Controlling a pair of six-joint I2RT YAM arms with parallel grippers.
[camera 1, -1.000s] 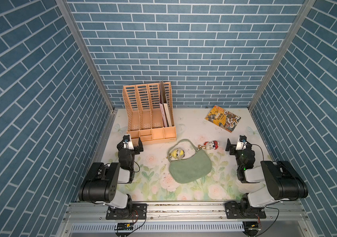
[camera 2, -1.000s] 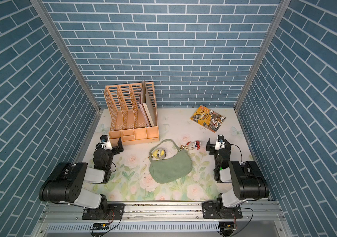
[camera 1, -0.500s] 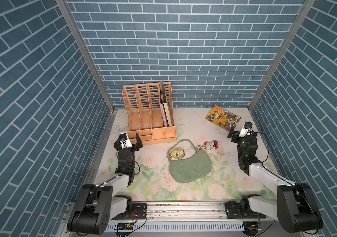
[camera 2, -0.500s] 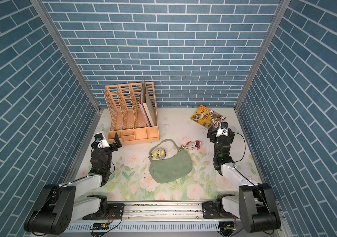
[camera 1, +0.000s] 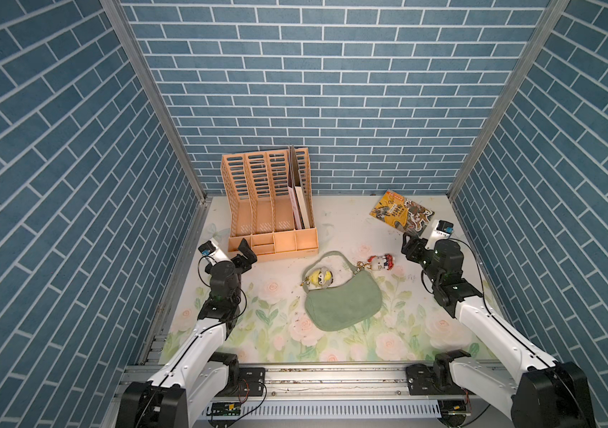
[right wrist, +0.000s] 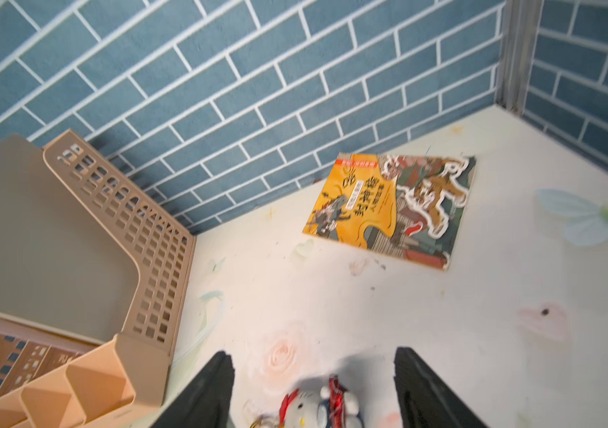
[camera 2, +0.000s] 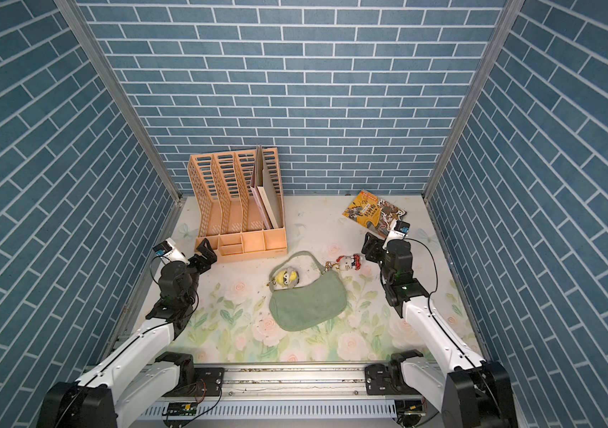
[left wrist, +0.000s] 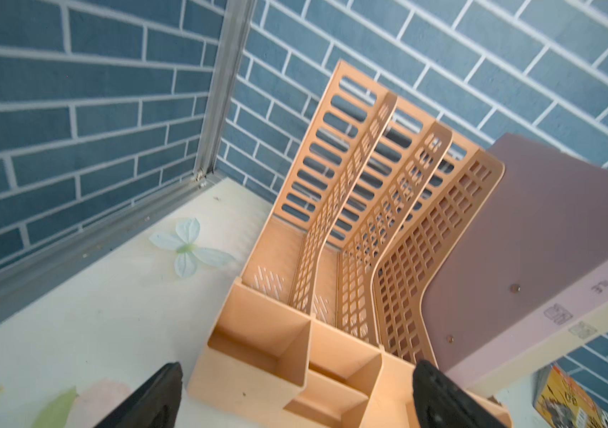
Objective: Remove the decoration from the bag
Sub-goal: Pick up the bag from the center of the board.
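Top views: right arm outstretched, raised, right tool spread beside cat charm.

The left arm and right arm have white tube-like links between chunky black joints. Each wrist carries a white camera with a blue patch and a thin black cable looping beside it. The fingers are flat and black.

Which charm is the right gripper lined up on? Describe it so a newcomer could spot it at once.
The sage-green bag lies mid-table, in front of the orange file rack. At its strap end toward the right gripper, by the gold clasp, lies a small cat charm. Unlike the yellow charm near the strap's other end, it is white with red trim.
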